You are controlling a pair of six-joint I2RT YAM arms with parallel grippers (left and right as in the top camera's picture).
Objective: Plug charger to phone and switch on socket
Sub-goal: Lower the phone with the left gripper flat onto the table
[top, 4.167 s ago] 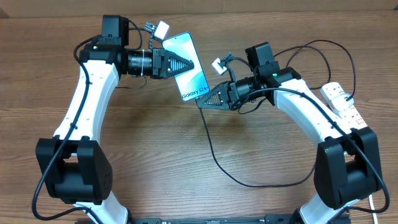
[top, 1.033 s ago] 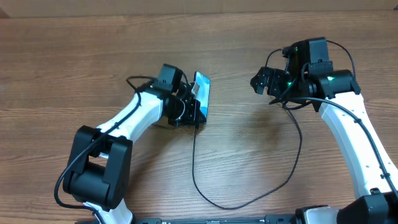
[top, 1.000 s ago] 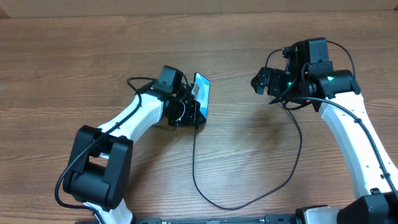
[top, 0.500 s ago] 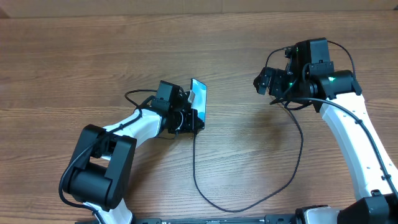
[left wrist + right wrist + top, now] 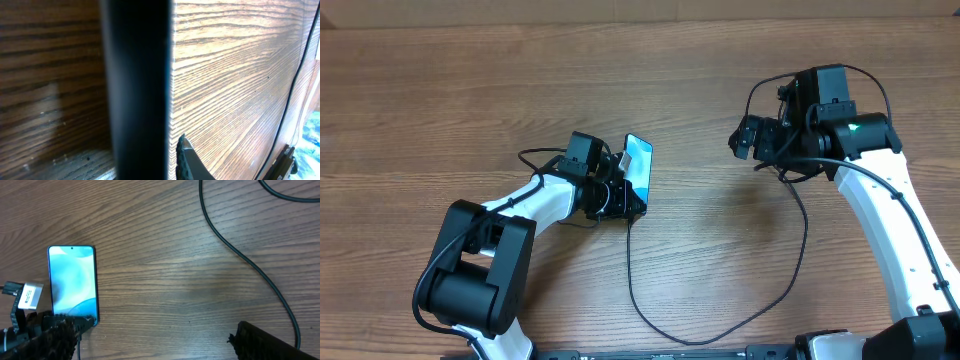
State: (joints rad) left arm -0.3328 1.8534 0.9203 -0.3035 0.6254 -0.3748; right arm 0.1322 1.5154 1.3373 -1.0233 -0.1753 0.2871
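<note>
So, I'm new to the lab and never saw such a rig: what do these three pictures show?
Two robot arms, left and right, work at a wooden table. The wide picture looks down from above; the other two come from cameras on the wrists. The left gripper is shut on a lit phone, held up on edge. A thin black cable runs from the phone's lower end and loops across the wood. The right gripper is open and empty. The left wrist picture is too close to show much.
</note>
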